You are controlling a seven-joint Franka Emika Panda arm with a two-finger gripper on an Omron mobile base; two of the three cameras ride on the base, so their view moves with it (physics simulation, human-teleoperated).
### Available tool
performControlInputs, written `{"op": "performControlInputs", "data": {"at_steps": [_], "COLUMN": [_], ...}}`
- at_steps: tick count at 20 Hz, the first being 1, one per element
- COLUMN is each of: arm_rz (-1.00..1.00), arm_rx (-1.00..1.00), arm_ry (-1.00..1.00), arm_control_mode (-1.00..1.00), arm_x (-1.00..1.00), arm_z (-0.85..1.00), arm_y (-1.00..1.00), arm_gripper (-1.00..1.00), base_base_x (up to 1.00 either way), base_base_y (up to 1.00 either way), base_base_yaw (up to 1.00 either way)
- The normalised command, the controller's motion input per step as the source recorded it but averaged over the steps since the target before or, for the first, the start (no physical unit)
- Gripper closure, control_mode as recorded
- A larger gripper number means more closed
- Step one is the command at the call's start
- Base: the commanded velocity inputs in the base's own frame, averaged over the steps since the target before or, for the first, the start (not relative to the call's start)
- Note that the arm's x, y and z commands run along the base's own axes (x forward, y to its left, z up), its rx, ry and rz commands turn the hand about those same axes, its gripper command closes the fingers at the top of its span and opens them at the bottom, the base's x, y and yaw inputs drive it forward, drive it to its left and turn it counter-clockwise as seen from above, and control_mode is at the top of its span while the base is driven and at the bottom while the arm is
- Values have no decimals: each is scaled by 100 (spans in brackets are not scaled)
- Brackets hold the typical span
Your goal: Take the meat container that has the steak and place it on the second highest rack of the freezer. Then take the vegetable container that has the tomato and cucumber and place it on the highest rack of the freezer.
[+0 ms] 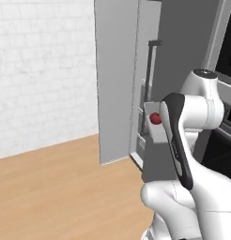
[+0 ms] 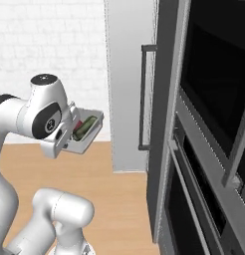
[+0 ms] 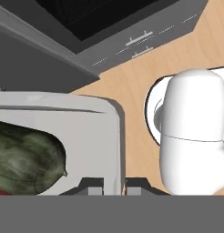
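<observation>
My gripper (image 3: 114, 187) is shut on the rim of the grey vegetable container (image 3: 86, 132). The dark green cucumber (image 3: 22, 159) lies inside it, close to the fingers. From the left base, the container (image 1: 154, 129) hangs in the air beside my arm with the round red tomato (image 1: 156, 118) in it. From the right base, the container (image 2: 89, 134) is tilted and the cucumber (image 2: 85, 127) shows over its wall. The tall grey freezer (image 1: 117, 79) with its dark bar handle (image 1: 150, 70) stands just beyond it. Its racks, the meat container and the steak are out of view.
A dark oven stack (image 2: 214, 74) fills the right side, close to my arm. Grey drawers (image 3: 141, 41) sit below it. A wooden floor (image 1: 51, 187) stretches to the left in front of a white brick wall (image 1: 42, 70).
</observation>
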Motion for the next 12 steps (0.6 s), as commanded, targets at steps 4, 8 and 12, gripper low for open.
{"op": "performControlInputs", "data": {"at_steps": [4,8,12], "arm_rz": [0,0,0], "arm_rx": [0,0,0], "arm_ry": [0,0,0], "arm_control_mode": [100,100,100], "arm_x": [0,0,0], "arm_z": [0,0,0], "arm_y": [0,0,0], "arm_gripper": [100,100,100], "base_base_x": [51,30,28], "base_base_y": [54,71,80], "base_base_yaw": [-33,-40,-46]}}
